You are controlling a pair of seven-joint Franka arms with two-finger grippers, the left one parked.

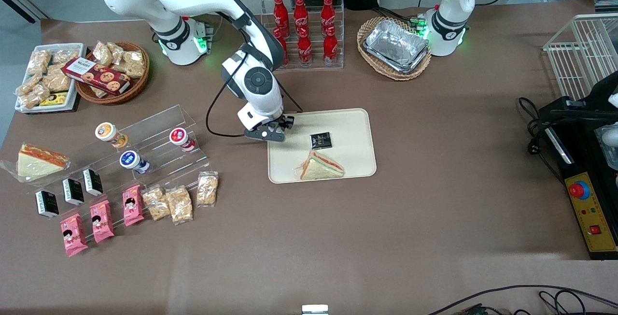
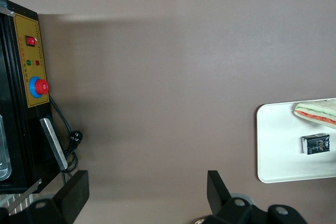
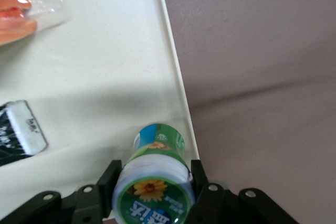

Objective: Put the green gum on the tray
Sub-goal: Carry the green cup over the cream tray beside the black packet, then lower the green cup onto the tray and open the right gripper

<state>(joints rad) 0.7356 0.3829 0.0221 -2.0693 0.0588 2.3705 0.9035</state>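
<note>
Brown tabletop, claw [image 3: 152, 192] clamped on green gum [image 3: 154, 174], sunflower-printed lid, above cream tray [image 1: 355, 126] edge

You see the green gum [image 3: 155, 177], a small bottle with a green-rimmed white lid bearing a yellow flower and a teal-green label, clasped between the gripper [image 3: 153, 184] fingers above the rim of the cream-beige tray [image 1: 350, 131], which lies mid-desk.

"Coca-Cola" on red bottles [image 1: 301, 13]
</note>
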